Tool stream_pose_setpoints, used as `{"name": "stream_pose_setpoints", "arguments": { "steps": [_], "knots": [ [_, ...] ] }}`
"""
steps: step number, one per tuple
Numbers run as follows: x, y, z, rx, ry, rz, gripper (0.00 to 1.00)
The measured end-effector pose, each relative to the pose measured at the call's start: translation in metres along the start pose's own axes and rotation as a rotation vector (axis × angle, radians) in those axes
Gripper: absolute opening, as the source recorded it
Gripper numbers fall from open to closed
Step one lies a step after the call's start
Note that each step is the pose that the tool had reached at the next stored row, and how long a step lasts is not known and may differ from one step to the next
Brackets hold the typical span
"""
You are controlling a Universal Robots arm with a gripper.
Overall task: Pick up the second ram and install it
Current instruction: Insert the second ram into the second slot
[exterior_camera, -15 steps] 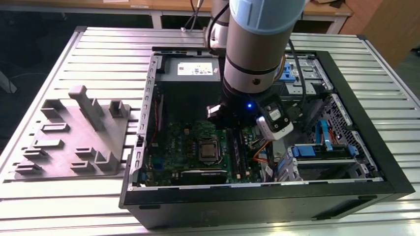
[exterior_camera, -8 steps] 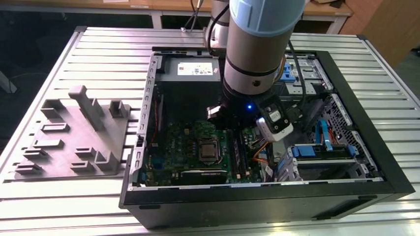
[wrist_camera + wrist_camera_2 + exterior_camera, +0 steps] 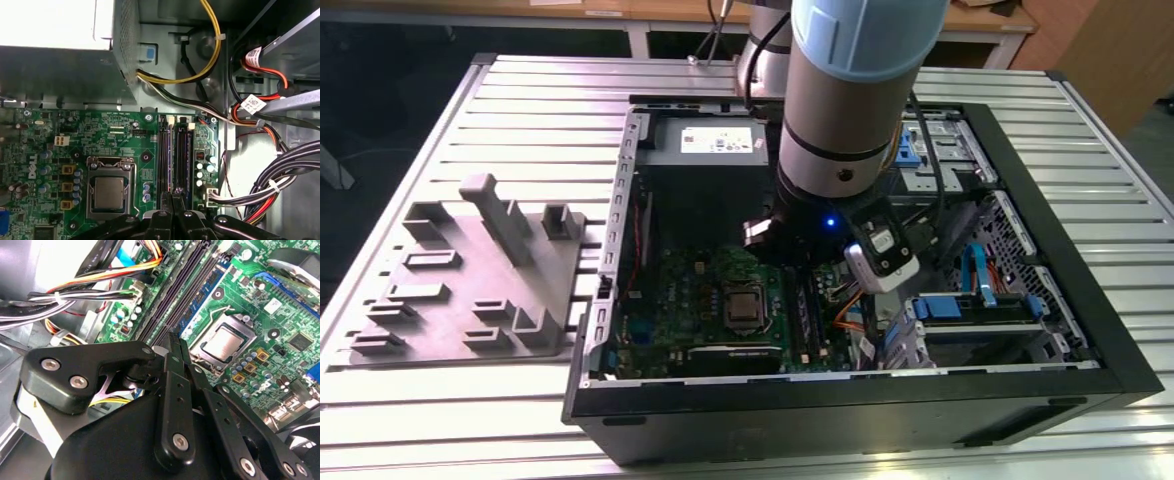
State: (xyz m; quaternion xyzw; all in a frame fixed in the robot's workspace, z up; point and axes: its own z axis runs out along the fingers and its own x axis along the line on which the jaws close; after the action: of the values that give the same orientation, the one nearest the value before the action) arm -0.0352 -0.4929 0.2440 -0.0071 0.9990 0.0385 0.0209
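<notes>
One gripper (image 3: 173, 196), fingers together w/ nothing visibly clamped, hung over memory slots (image 3: 165, 155) on board (image 3: 30, 131); you couldn't confirm 2nd ram seated, install unverified.

Tabletop (image 3: 427, 420): pale metal, ribbed w/ long grooves running across, evenly lit, soft glare on the slats. Behind it, at the exterior view's top, a light wood desk (image 3: 520, 8) on white legs (image 3: 640, 40). Floor (image 3: 387, 100) beneath is dark, poss. carpet, too dim to tell. Wood-tone cabinet (image 3: 1107, 50) at the exterior view's upper right.
</notes>
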Motion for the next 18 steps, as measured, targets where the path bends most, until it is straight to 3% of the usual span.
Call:
{"name": "stream_pose_setpoints", "arguments": {
  "steps": [18],
  "knots": [
    [-0.0004, -0.0011, 0.0008, -0.0002, -0.0001, 0.0, 0.11]
  ]
}}
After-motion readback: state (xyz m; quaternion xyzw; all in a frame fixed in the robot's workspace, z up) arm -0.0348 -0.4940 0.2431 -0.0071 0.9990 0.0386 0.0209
